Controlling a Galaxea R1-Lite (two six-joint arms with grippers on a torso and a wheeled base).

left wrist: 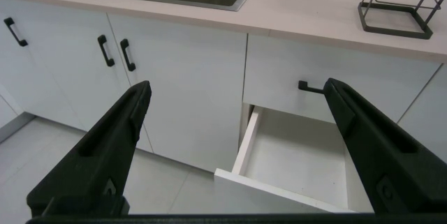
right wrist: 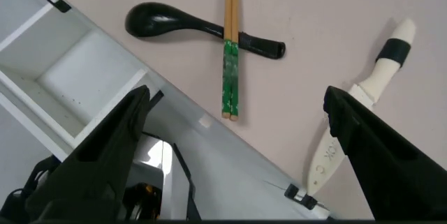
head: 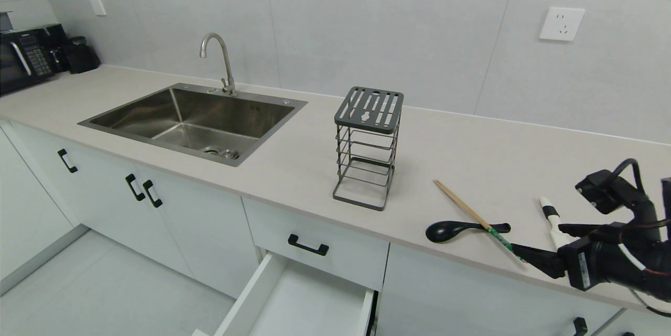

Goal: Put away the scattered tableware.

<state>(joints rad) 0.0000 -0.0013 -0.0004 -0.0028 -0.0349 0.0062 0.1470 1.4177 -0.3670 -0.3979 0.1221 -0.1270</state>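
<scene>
On the beige counter's near right part lie a black spoon [head: 453,230] [right wrist: 174,23], a pair of wooden chopsticks [head: 474,216] [right wrist: 231,49] with green ends laid across its handle, and a white knife with a black band [head: 550,219] [right wrist: 356,116]. My right gripper [head: 545,246] [right wrist: 237,147] hovers open at the counter's front edge, just right of the chopsticks' green ends. A dark wire utensil rack [head: 367,147] [left wrist: 398,4] stands mid-counter. My left gripper [left wrist: 237,147] hangs open in front of the cabinets, above the open white drawer [left wrist: 293,165] [head: 299,299].
A steel sink [head: 194,121] with a tap [head: 217,61] sits left of the rack. A black microwave [head: 23,58] stands at the far left. The cabinet doors [left wrist: 84,63] carry black handles. A wall socket [head: 562,23] is on the tiles at the right.
</scene>
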